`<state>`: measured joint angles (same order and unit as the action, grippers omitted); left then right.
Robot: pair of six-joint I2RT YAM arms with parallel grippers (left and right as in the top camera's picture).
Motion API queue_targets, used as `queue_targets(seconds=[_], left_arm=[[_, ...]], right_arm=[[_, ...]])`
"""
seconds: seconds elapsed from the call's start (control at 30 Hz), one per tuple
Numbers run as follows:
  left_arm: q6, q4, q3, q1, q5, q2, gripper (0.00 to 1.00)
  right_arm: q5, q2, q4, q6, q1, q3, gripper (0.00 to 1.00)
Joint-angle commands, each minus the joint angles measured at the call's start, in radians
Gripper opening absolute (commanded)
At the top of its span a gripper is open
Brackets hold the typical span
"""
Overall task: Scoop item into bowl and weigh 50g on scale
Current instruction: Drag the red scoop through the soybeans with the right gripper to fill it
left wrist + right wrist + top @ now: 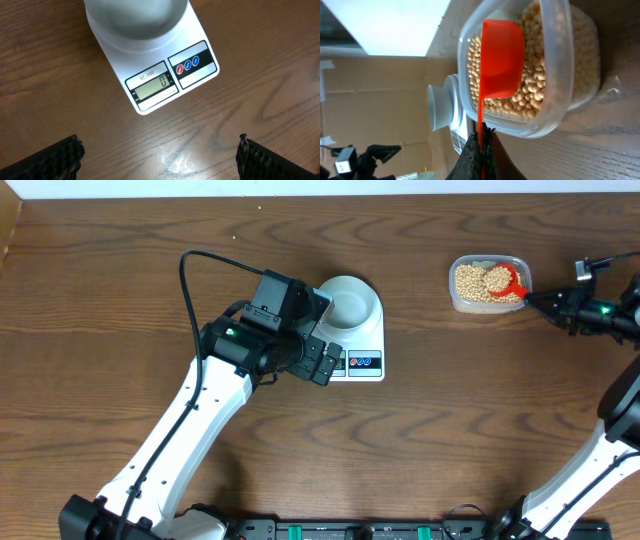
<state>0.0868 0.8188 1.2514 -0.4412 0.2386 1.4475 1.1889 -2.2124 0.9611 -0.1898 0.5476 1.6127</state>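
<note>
Red scoop point(500, 280) in tub point(480, 310); bowl point(348, 305) on scale point(368, 364).
My right jaws clamp its handle, long axis aimed at the scale, cup over the beans point(468, 282); my left jaws gape empty beside the display.

Dark wood-grain bench point(120, 300) in even light
The bench is shown in brown wood grain, and a pale strip point(300, 188) is seen beyond its far edge. A soft sheen point(177, 162) is cast on the surface in the left wrist view. Tan cardboard-like panels point(380, 100) and a bright white area point(395, 25) are seen behind
</note>
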Motion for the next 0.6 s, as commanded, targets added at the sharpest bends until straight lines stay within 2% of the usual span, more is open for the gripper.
queue_targets(seconds=[0.0,0.57], left_arm=[[0.018,0.003,-0.006,0.002,0.012,0.003,1.0],[0.018,0.003,-0.006,0.002,0.012,0.003,1.0]], right_arm=[[0.105,-0.004,0.002,-0.037,0.015,-0.007,0.01],[0.281,-0.004,0.052,-0.107,0.015,-0.006,0.01]])
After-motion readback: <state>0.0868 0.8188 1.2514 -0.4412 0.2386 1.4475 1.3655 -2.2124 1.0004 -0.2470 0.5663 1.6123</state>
